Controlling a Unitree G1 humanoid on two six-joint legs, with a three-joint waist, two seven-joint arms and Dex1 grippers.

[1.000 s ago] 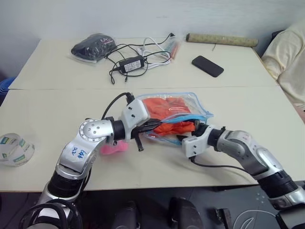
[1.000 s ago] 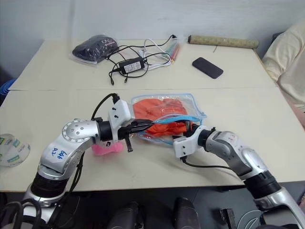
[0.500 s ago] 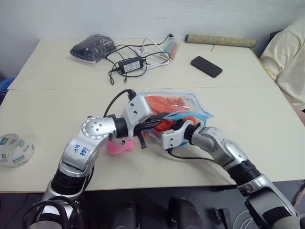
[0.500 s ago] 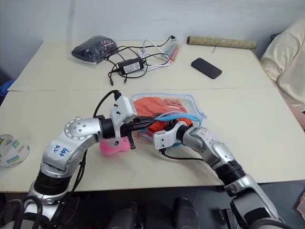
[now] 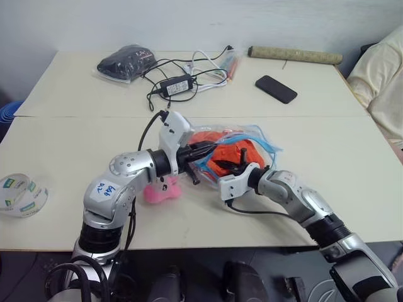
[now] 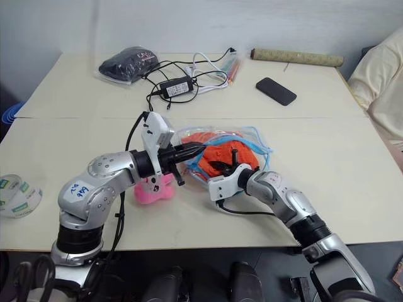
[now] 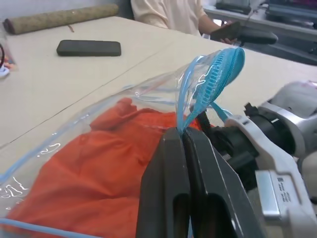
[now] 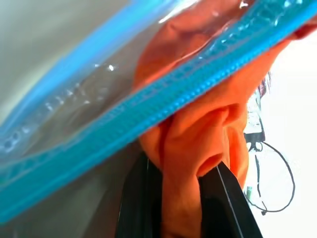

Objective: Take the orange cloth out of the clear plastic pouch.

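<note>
Meanwhile, the transparent soft plastic pouch with light blue zip edging [image 5: 249, 141] lay near the middle of the pale tabletop [image 5: 75, 135], its mouth lifted off the surface. The left gripper [image 7: 184, 144] had its two black fingers pressed together on the blue zip edge, holding that rim up. Inside the opening sat the bright orange wrinkled cloth [image 5: 233, 156], still mostly within the pouch. The right gripper [image 8: 182, 173], reaching in at the mouth, was pinched on a bunched fold of the orange cloth, with fabric squeezed between its black fingers [image 8: 136, 198]. Just beside the left arm, a pink plush toy [image 5: 160, 190] rested on the table. Farther back lay a flat black phone [image 5: 276, 89] and a black power adapter with tangled cables [image 5: 174, 86].
</note>
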